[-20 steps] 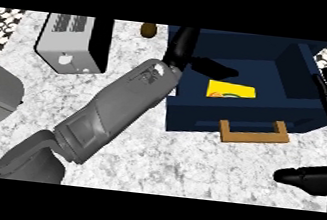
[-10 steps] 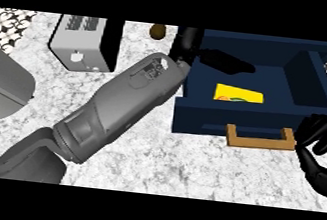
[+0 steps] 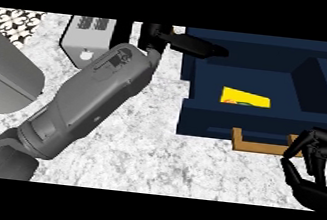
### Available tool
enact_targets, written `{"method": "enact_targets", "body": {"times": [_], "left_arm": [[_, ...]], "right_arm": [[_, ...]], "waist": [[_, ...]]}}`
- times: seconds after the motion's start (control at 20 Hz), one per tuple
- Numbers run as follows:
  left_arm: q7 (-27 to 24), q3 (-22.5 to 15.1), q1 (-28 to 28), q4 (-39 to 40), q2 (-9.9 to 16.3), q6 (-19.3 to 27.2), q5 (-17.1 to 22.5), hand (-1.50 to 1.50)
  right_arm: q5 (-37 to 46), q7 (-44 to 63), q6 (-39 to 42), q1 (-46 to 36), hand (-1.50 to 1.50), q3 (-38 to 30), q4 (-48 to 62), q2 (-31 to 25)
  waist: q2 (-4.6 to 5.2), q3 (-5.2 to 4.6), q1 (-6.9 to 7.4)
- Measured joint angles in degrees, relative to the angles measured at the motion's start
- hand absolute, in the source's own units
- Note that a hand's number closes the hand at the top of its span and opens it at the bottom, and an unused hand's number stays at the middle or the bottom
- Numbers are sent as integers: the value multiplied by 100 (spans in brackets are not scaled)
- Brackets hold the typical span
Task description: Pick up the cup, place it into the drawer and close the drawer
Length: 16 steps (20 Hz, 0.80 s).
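The open dark-blue drawer (image 3: 324,93) sits at the marble counter's (image 3: 154,156) far right; the yellow cup (image 3: 245,97) lies inside. The right hand (image 3: 316,163), fingers curled, empty, is nearest its wooden handle (image 3: 256,144). The left hand (image 3: 184,44), fingers extended, reaches its far-left corner.

Counter (image 3: 154,154): a white-and-grey speckled stone top filling the view. On it, at upper left, stands a grey toaster (image 3: 89,36) with slots on top, partly cut by the upper edge. At upper right rests an open navy drawer (image 3: 257,127) with a tan handle (image 3: 260,147) on its near front. A patterned black-and-white strip (image 3: 8,23) borders the counter's far-left corner.
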Motion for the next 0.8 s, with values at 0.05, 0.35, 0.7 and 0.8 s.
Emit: {"method": "enact_targets", "body": {"times": [0.05,0.35,0.7,0.8], "left_arm": [[84,53,69,-132,139,-75,13,-150],[330,277,931,-1184,877,-285,43,-150],[443,480,1805,-2144,1401,-453,80,-150],[398,567,2076,-2338,1565,-573,114,-150]], "right_arm": [[147,71,-56,-40,150,68,-8,19],[1254,-129,-488,-100,150,547,362,235],[2852,-532,-985,-569,150,1298,1389,181],[3282,-590,-1100,-773,150,1477,1770,124]], "waist": [[1,0,10],[0,1,80],[20,1,149],[26,0,175]]}}
